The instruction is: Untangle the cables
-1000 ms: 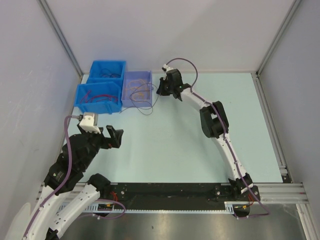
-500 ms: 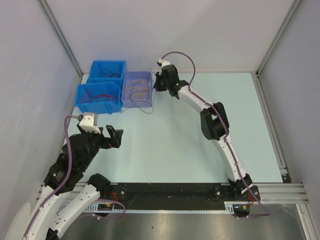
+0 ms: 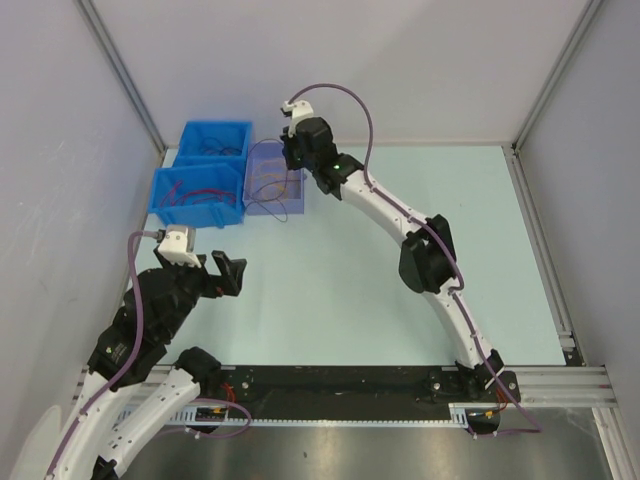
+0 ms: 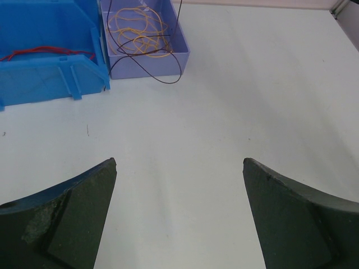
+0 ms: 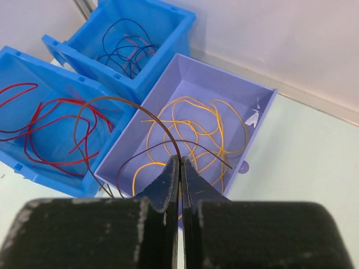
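Where the dark cable (image 5: 120,100) arcs up out of the lavender bin (image 5: 263,106), the right end effector (image 5: 180,166) is pinched closed on it, above the yellow cables (image 5: 193,120) coiled in that bin. Beside it, red cables (image 5: 50,120) lie in the near blue bin (image 5: 22,59) and thin dark cables (image 5: 126,56) in the far blue bin (image 5: 168,47). The left end effector (image 4: 179,162) hangs wide open over the worktop (image 4: 252,84), well apart from the bins.

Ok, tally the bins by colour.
Blue bins: 2 (near blue bin, far blue bin)
Lilac bin: 1
Total: 3
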Controlling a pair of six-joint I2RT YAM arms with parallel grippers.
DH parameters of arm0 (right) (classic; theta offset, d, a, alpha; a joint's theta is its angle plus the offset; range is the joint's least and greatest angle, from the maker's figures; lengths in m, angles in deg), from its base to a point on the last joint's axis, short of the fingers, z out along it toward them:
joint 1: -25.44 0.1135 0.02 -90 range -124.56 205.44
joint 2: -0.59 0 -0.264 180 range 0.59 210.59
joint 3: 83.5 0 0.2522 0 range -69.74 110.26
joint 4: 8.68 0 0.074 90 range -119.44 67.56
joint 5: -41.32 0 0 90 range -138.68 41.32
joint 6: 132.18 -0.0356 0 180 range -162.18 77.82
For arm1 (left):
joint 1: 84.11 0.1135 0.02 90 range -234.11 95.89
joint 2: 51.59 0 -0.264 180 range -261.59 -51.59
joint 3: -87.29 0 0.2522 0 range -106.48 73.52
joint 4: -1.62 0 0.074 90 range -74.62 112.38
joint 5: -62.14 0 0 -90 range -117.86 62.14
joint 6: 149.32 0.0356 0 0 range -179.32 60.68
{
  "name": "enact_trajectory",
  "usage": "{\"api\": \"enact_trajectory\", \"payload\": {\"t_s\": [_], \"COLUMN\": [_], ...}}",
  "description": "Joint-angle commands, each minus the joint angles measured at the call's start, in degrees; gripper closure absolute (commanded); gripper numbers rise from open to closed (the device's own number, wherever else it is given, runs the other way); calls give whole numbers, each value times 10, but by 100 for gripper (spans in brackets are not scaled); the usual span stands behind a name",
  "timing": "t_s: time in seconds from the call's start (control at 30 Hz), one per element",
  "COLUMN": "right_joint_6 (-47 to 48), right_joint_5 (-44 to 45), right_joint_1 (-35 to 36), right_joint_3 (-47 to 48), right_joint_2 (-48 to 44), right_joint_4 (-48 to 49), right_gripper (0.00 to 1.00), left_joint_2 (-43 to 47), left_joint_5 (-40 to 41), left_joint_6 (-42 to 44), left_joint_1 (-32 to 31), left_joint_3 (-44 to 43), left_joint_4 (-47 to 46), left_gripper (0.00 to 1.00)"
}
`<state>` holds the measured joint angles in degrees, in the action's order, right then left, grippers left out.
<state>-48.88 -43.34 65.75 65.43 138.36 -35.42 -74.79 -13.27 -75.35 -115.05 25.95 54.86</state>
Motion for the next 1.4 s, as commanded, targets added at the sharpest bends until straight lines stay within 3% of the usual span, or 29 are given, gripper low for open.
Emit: {"api": "enact_trajectory", "payload": {"t_s": [0.0, 0.93, 1.37], "right_joint_6": [33, -98, -98], "right_joint_5": [43, 62, 45], "right_joint_1": [6, -59, -54], "right_joint_3": [29, 109, 47], "right_joint_2": [-36, 17, 63], "right_joint_4": [31, 191, 181], "right_gripper": [100, 100, 100], "left_joint_2": [6, -3, -7], "left_joint_5": [-8, -7, -8], "left_joint_6": [9, 10, 10], "left_joint_1": [6, 11, 13], "left_joint_3": [2, 1, 1], "left_joint_4": [-20, -20, -20], "left_gripper": [0, 0, 0]}}
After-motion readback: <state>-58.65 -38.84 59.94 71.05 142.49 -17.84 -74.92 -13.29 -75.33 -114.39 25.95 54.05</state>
